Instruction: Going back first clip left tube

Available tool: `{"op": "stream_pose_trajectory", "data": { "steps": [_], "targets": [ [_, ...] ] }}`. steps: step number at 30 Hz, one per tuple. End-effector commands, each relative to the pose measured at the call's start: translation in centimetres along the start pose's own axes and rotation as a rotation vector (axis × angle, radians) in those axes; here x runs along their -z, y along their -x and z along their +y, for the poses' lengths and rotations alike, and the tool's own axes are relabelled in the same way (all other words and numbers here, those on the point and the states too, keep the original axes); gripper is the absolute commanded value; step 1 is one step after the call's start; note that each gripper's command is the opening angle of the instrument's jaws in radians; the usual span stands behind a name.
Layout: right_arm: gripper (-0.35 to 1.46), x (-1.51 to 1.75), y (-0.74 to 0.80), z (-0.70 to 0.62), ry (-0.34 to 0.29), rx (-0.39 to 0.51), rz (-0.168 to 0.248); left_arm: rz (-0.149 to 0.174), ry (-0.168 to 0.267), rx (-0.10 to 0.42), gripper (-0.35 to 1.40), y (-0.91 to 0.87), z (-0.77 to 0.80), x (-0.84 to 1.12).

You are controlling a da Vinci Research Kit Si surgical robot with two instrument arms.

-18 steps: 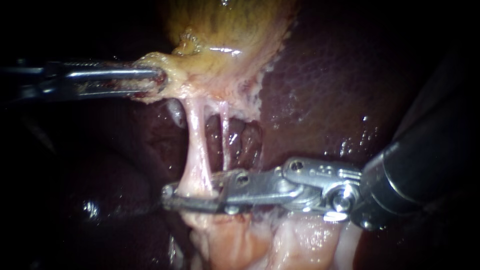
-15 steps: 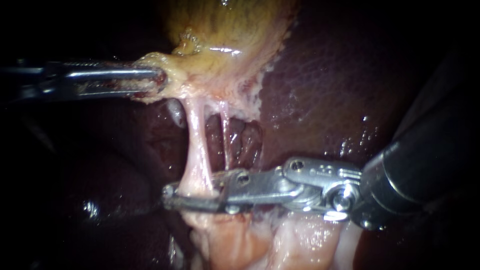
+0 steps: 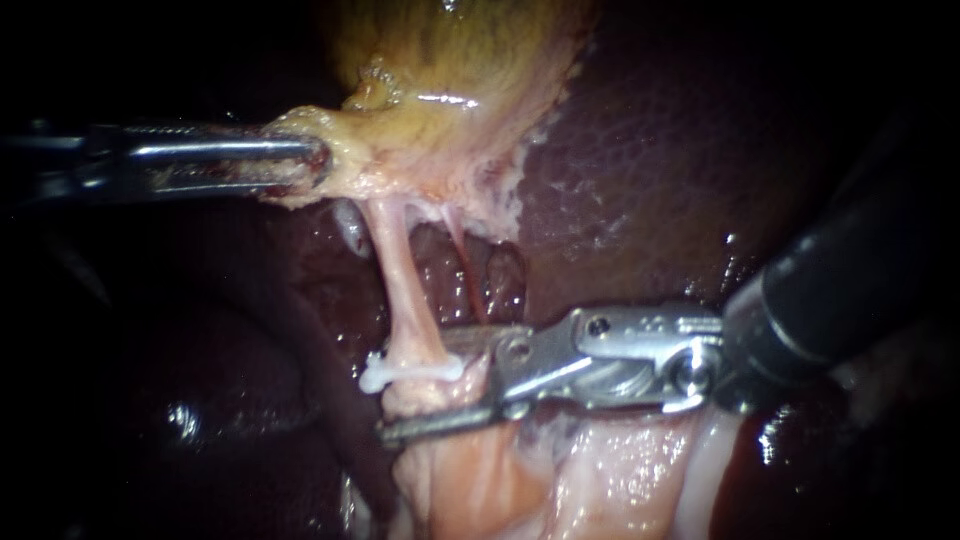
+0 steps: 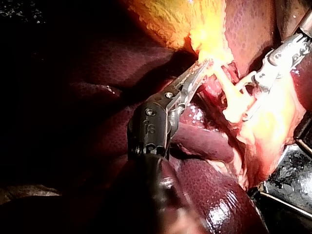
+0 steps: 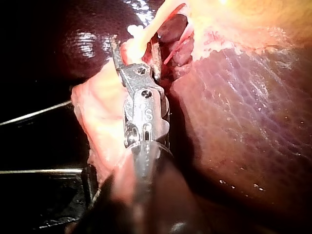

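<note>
So the liver (image 3: 650, 180) takes up most of the endoscope view. Past 9 and 3 o'clock it just sinks into black and I can't make out anything there. The gallbladder (image 3: 450, 80) is the yellow lump at 12, cut off by the edge. The pale tissue (image 3: 480, 480) at 6 is cut off too.

The right instrument (image 3: 425, 388) comes in from 3 o'clock, and its shaft is a dark blur. Its jaws are spread, with the stump under the clip lying between them. I can't tell if either jaw touches it, and the upper jaw's tip is partly hidden behind that tissue. The right wrist view shows the right instrument (image 5: 135, 48) with a jaw on either side of the tube.

The left instrument (image 3: 315, 165) comes in from 9, jaws pinching the gallbladder's lower edge, and its shaft fades into the dark.

The left tube (image 3: 400, 280) runs from the gallbladder toward 6. The thinner right tube (image 3: 465, 265) sits just beside it on the 3 o'clock side, and its lower end is hidden behind the upper jaw. The white clip (image 3: 410, 372) lies across the left tube, a little toward 7 from centre.

Half a second ago the right jaws were closed round the left tube right at that spot. Now they've opened and slid back toward 3, and the clip is left on the tube.
</note>
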Motion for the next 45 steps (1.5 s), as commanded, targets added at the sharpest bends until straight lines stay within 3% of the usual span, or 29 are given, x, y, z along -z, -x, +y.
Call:
{"op": "stream_pose_trajectory", "data": {
  "steps": [1, 9, 18, 26, 30, 38, 45],
  "targets": [
    [0.50, 0.07, -0.01, 0.02, 0.004, 0.015, 0.000, 0.000, 0.000, -0.001, -0.35, 0.01, -0.01, -0.01],
    [0.50, 0.75, -0.13, 0.07, 0.009, 0.108, 0.004, 0.000, 0.000, -0.002, -0.35, 0.02, -0.03, -0.02],
    [0.50, 1.34, -0.18, 0.07, 0.004, 0.147, 0.006, 0.000, 0.000, -0.002, -0.35, 0.03, -0.04, -0.02],
    [0.50, 1.45, -0.16, 0.08, 0.004, 0.152, 0.006, 0.002, -0.005, -0.003, -0.35, 0.05, -0.09, -0.14],
    [0.50, 1.46, -0.16, 0.07, 0.003, 0.152, 0.006, 0.009, -0.011, -0.007, -0.35, 0.12, -0.16, -0.33],
    [0.50, 1.47, -0.15, 0.07, 0.003, 0.152, 0.006, -0.008, -0.007, -0.019, -0.35, 0.28, -0.26, -0.72],
    [0.50, 1.50, -0.16, 0.07, 0.002, 0.151, 0.006, -0.009, -0.004, -0.019, -0.35, 0.28, -0.26, -0.73]
  ]
}}
